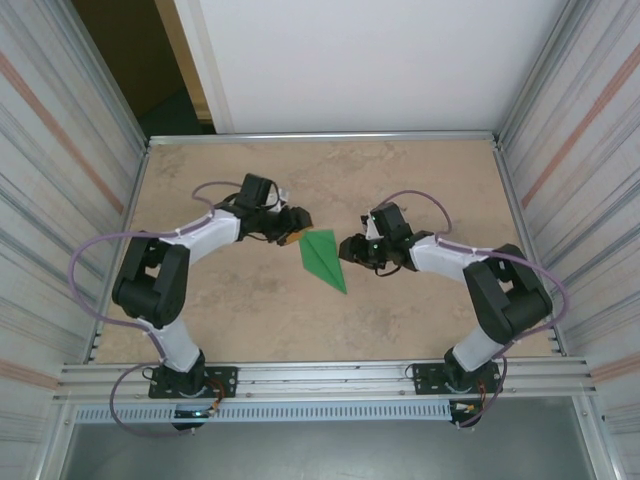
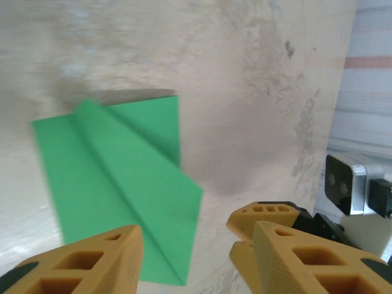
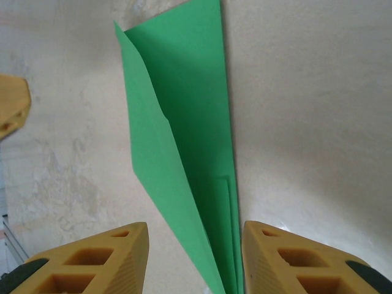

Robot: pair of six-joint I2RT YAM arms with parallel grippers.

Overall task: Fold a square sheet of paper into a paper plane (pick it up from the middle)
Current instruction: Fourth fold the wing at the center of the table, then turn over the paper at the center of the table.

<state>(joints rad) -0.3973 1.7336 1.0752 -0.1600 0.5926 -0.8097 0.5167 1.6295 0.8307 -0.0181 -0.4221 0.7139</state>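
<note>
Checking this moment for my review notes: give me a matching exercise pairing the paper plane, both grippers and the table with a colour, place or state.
Things:
1. paper plane
2. left gripper
3. right gripper
4. table

Descriptions:
A. mottled beige
B. open, at the plane's left side
C. green, lying between the grippers
D. open, at the plane's right side

Pairs: 1-C, 2-B, 3-D, 4-A

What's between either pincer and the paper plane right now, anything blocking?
Nothing visible. The paper plane lies flat on the bare table between the two open pincers. The left pincer is next to its wide end and the right pincer is on its other side. In the right wrist view, the plane runs into the gap between the jaws.
</note>
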